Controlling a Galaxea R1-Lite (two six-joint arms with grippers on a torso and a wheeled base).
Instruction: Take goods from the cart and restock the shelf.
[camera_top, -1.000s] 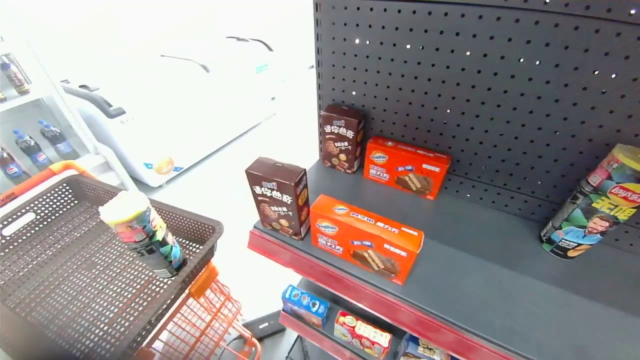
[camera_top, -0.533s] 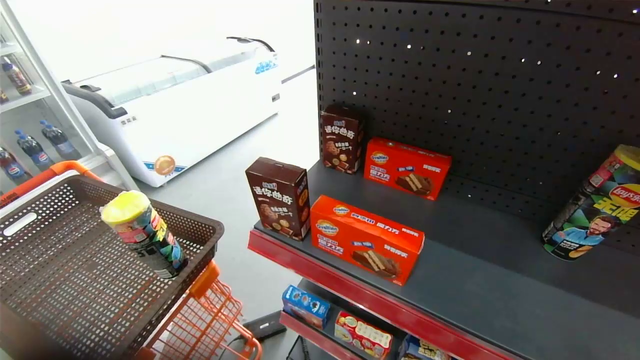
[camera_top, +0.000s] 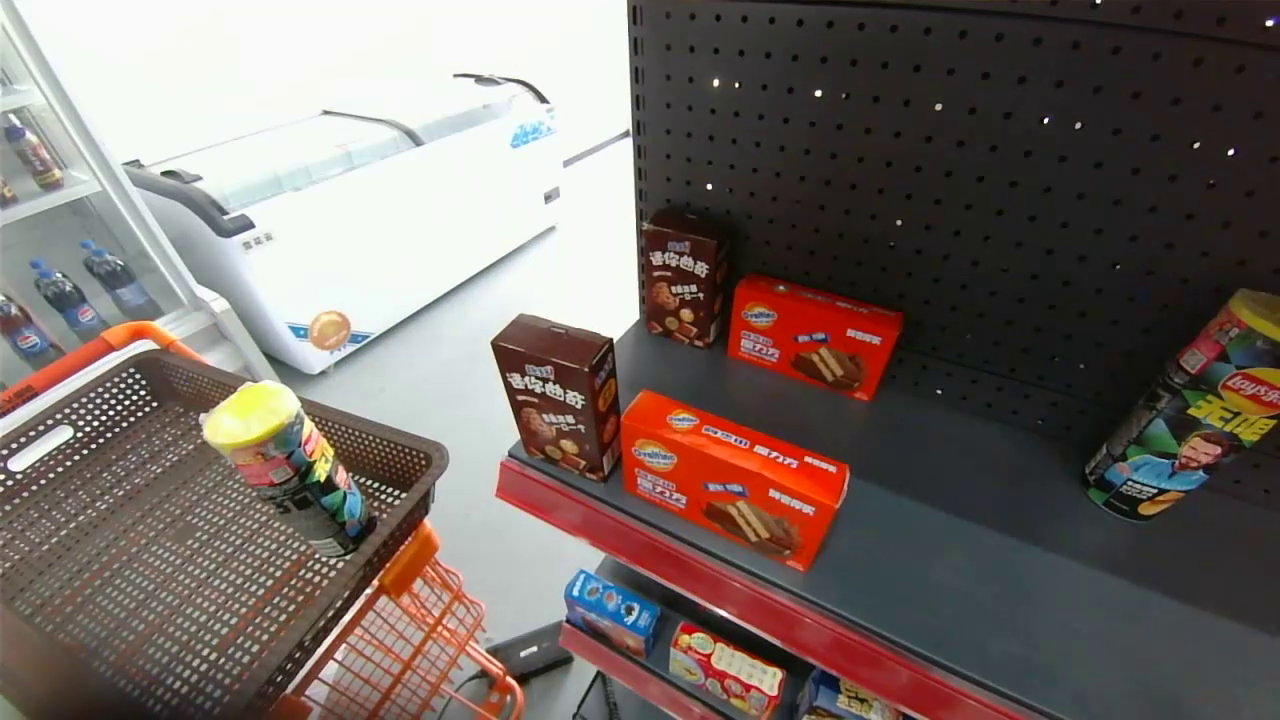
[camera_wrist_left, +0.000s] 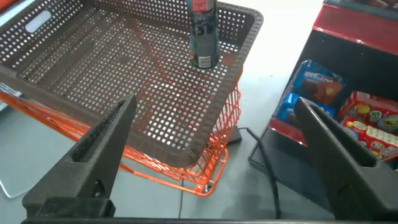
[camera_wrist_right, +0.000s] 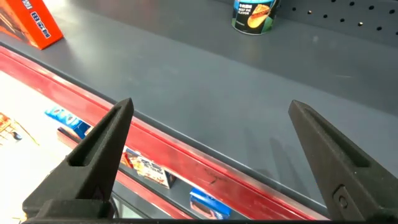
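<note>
Jaws: both pairs stand wide apart and hold nothing. The left gripper (camera_wrist_left: 214, 102) hangs off the near side of the cart (camera_top: 420, 640), facing the brown basket (camera_top: 405, 455); the right gripper (camera_wrist_right: 211, 104) hangs before the shelf (camera_top: 950, 560), over its bare stretch.

Item to move: basket can (camera_top: 290, 465), a tall chip can with a yellow lid, upright on the perforated basket floor, close to the wall nearest the shelf.

Hazards, as judged:
- Tall and narrow, the can probably tips if a finger brushes it high up before the jaws close around it.
- A grip on the lid alone may slip; the body is the safer hold.
- The basket wall beside the can leaves little room on that side, so a finger may catch the rim.
- A push on the cart may roll it away.
- On the shelf, a low swing could knock the front boxes off the red edge.

Count:
- Chip cans: two, the basket can and the shelf can (camera_top: 1190, 410) by the pegboard.
- Brown boxes: two, front (camera_top: 560, 395) and back (camera_top: 685, 275).
- Orange boxes: two, front (camera_top: 735, 475) and back (camera_top: 812, 335).
- Lower-shelf packs (camera_top: 610, 610): at least three, some cut off.
</note>
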